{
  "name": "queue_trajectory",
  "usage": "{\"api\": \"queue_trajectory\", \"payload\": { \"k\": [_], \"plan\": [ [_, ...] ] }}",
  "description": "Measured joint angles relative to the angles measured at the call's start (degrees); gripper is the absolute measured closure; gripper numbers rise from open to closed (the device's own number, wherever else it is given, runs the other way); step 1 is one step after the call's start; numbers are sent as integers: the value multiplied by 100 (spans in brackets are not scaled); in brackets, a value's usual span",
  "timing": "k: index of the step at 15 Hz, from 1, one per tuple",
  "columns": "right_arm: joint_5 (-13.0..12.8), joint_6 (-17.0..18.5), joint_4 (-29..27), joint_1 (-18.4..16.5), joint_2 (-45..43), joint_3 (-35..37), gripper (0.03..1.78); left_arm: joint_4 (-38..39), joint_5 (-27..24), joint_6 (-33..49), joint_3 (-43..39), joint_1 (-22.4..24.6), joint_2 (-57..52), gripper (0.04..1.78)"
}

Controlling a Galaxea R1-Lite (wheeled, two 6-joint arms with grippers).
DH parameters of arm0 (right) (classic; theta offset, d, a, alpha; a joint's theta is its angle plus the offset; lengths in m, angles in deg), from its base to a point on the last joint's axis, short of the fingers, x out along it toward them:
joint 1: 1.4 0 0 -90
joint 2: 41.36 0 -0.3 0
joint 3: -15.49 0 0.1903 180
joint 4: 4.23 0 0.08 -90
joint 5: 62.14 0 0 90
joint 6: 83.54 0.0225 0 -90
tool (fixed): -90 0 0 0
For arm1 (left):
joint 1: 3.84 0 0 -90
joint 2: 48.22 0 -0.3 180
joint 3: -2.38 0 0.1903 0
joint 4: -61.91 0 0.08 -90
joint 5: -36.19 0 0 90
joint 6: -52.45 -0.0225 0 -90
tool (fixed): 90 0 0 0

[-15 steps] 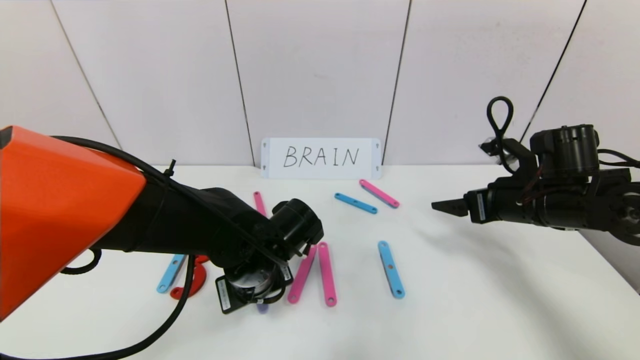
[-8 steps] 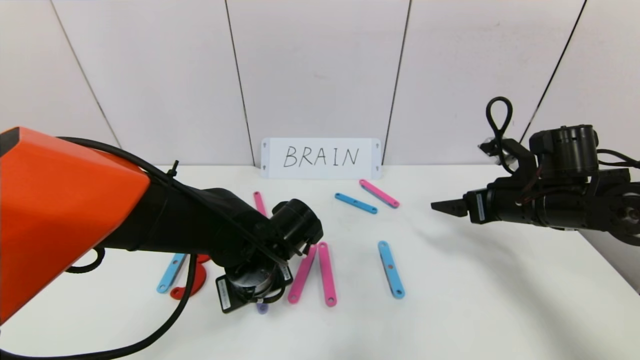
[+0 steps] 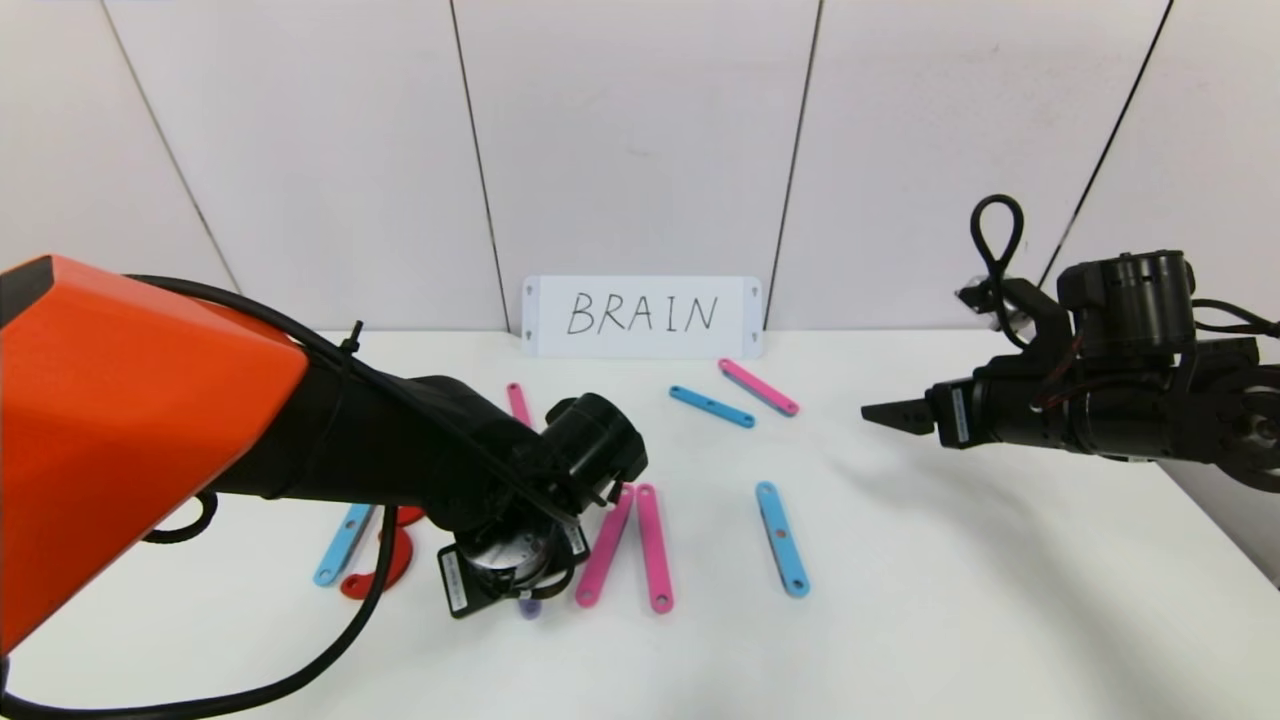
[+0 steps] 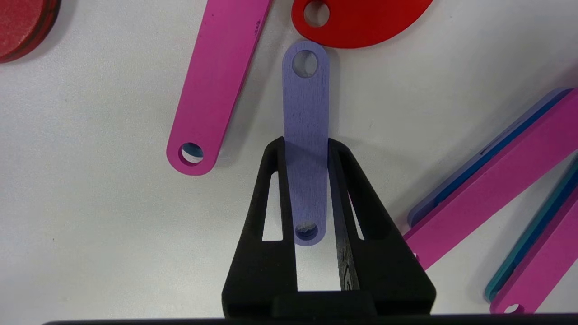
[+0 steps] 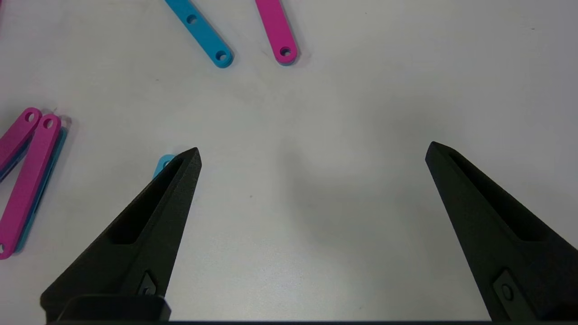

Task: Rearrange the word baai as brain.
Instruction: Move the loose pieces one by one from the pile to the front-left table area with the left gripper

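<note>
Purple flat plastic, a short bar with a hole at each end (image 3: 527, 607), is all but hidden in the head view beneath the left gripper (image 3: 515, 590), which is lowered over the white table (image 3: 950, 600) at about 7 o'clock from the handwritten white BRAIN card (image 3: 642, 316). Compared with a second ago, the left arm is seen shifted very slightly; the loose pieces are unmoved. The right gripper (image 3: 885, 413) is held above the table at 3 o'clock, unchanged.

In the left wrist view, the purple bar (image 4: 305, 135) is clamped between the narrow black fingers (image 4: 280, 189), flat on the table, beside a pink flat bar (image 4: 216, 81) and a red curved piece (image 4: 361, 20).

In the right wrist view, the right gripper (image 5: 311, 151) is seen with jaws spread wide, holding nothing, over bare table.
</note>
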Motion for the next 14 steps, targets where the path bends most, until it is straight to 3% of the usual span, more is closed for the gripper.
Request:
{"api": "queue_trajectory", "payload": {
  "k": [14],
  "plan": [
    [-5,0,4,0,2,0,7,15,0,-84,35,35,54,154]
  ]
}}
